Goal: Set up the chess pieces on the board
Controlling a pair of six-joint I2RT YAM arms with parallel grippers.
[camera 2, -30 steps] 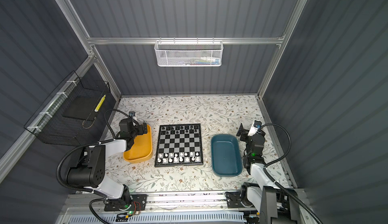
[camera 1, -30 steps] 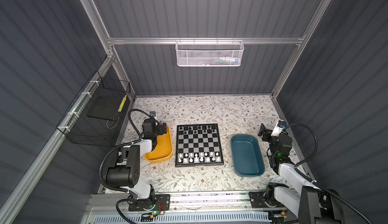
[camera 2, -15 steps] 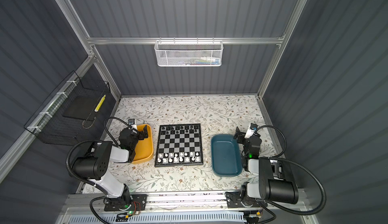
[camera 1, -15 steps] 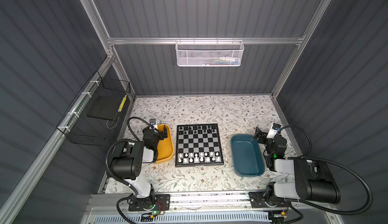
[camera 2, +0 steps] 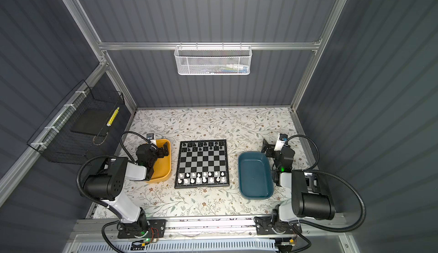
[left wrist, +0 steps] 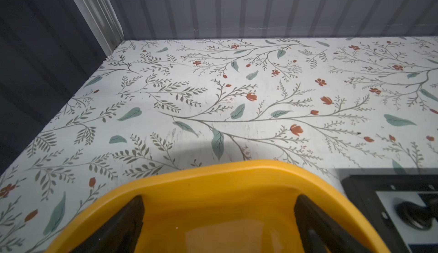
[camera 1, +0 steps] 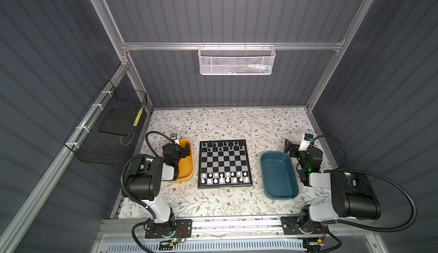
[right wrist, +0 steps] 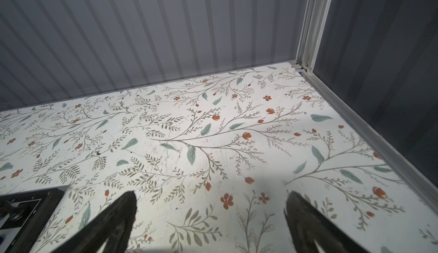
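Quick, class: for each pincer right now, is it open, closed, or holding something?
Left pincer: open, holding nothing, over the yellow tray.
Right pincer: open, holding nothing, over the tabletop.

One board (camera 1: 224, 164), two trays (camera 1: 279, 176), thirty-odd pieces (camera 1: 221, 175)

The far half of the table (camera 1: 237, 123), behind the board (camera 1: 224, 163), the yellow tray (camera 1: 187, 168) and the teal tray (camera 1: 279, 180), is left bare and can be crossed freely. The board's middle rows are unoccupied, while its far and near rows are blocked by the chess pieces (camera 1: 221, 175). Only narrow strips of table are left between the board and each tray. The left claw (camera 1: 186, 150), spread wide, is held over the yellow tray's far end; the right claw (camera 1: 289, 148), spread wide, is held over bare table beyond the teal tray.
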